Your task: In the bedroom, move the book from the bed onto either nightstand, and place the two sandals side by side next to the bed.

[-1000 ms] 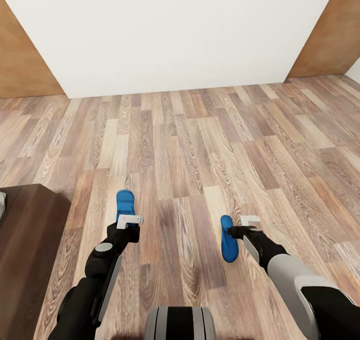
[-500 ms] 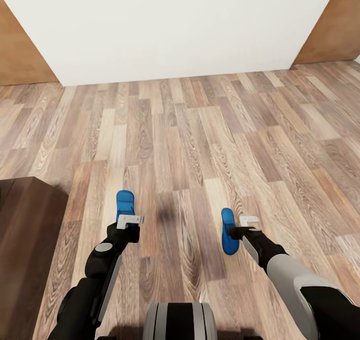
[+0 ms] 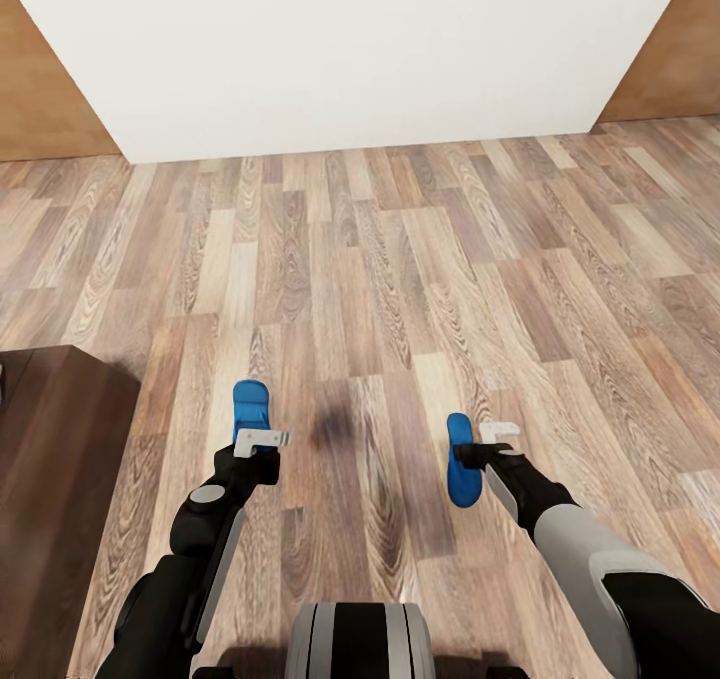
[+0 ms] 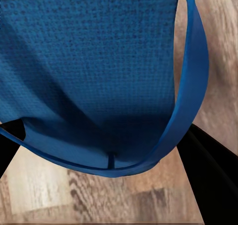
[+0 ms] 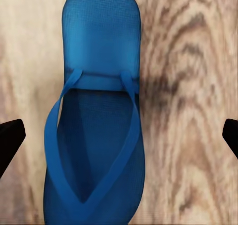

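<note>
One bright blue flip-flop sandal is clamped by the left gripper, while the other sandal lies flat on the wood-plank floor beneath the wide-open, empty right gripper, so uneven placement beside the dark-brown bed frame could be risked.

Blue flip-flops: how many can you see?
2. One sandal is at the left end effector, held by its strap as the left wrist view shows. The other sandal lies on the wood floor beside the open right end effector.
</note>
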Tool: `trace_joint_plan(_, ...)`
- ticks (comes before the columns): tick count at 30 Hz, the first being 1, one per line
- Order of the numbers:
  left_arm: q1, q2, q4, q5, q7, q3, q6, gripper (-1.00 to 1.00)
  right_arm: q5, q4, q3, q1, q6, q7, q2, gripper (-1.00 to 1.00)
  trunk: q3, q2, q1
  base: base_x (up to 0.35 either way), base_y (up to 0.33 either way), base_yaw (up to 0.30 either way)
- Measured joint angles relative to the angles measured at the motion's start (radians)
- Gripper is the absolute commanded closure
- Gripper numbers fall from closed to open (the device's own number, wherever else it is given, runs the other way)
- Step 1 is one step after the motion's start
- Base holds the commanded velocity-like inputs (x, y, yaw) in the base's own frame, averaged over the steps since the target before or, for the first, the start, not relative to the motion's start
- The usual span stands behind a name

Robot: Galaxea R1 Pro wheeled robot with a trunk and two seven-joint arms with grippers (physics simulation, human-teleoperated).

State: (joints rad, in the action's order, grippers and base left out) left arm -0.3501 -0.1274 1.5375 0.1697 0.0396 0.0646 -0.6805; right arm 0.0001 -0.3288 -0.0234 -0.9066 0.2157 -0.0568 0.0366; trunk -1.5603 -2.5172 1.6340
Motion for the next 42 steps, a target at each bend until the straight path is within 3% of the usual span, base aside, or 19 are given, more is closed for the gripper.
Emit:
trace_joint_plan(20,0.000,0.000,-0.006,0.000,-0.002,0.000,0.000,1.00,0.000,0.000,0.000,0.000,-0.001,0.001,0.000,-1.00,-0.077,-0.005,0.009,0.000,0.000,0.065)
trace_joint_plan(42,0.000,0.000,-0.006,0.001,0.000,0.005,0.000,1.00,-0.001,0.000,0.001,0.000,-0.001,0.001,0.000,-1.00,-0.089,-0.005,0.010,0.053,0.000,0.001)
